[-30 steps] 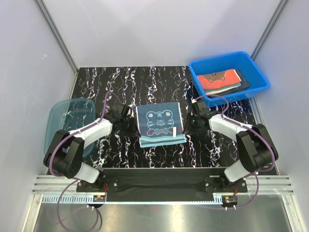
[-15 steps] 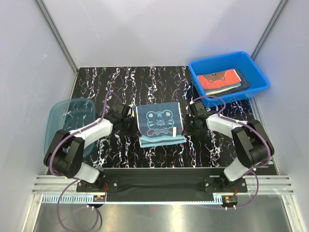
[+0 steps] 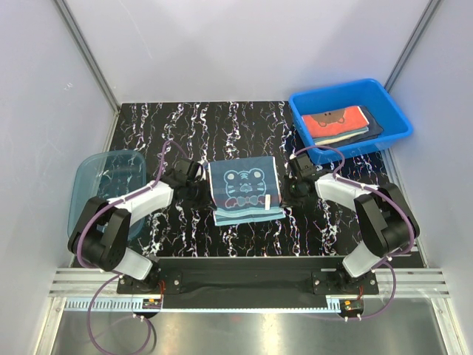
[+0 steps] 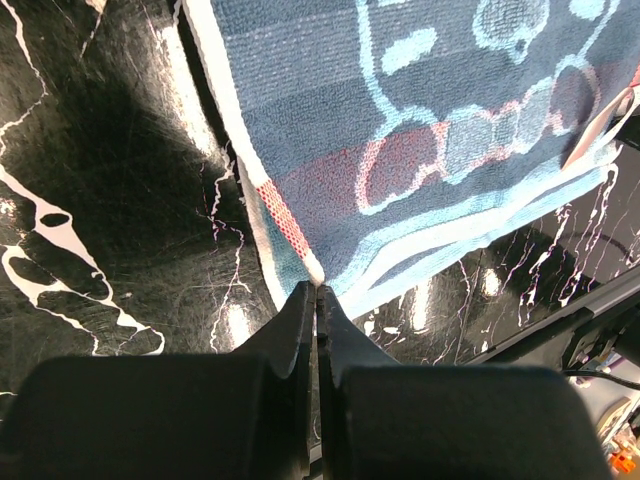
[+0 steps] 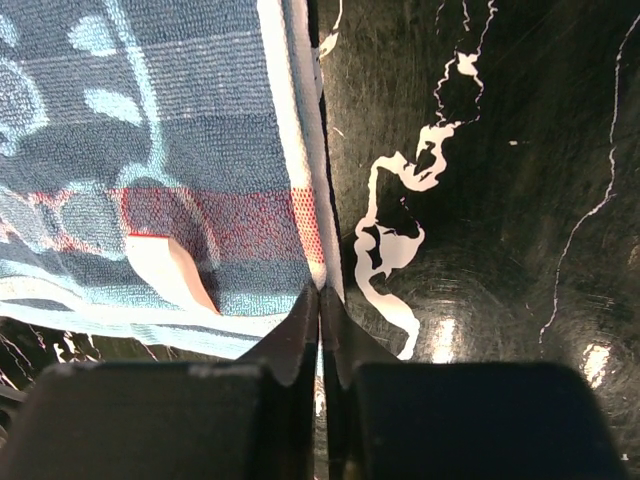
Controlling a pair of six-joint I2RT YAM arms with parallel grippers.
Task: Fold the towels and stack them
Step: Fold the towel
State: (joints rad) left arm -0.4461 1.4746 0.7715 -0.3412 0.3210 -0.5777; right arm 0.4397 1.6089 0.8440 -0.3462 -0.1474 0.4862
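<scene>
- The left gripper [image 4: 316, 292] has its fingers [image 4: 285, 335] pressed together on the hem of the towel [image 4: 430, 120]. They grip its left edge close to the near left corner, with a thin strip of cloth caught between the tips.
- The right gripper [image 5: 320, 292] is clamped the same way on the right hem, close to the near right corner and near a white label [image 5: 165, 268].
- The two pinches sit at matching points on opposite edges. I judge this is so the near edge can be lifted level and carried over for a fold without twisting.
- The towel, slate-blue with a teal cartoon face, lies flat in the middle of the table [image 3: 185, 126], nearer its near edge than its far one. A paler layer shows along the towel's near edge, so it looks folded once.
- At the far right corner a blue bin [image 3: 362, 146] holds folded towels with a red towel [image 3: 336, 122] on top. This is likely the stack this one is to join.
- A see-through tub [image 3: 89, 177] rests at the left edge, apart from the work.
</scene>
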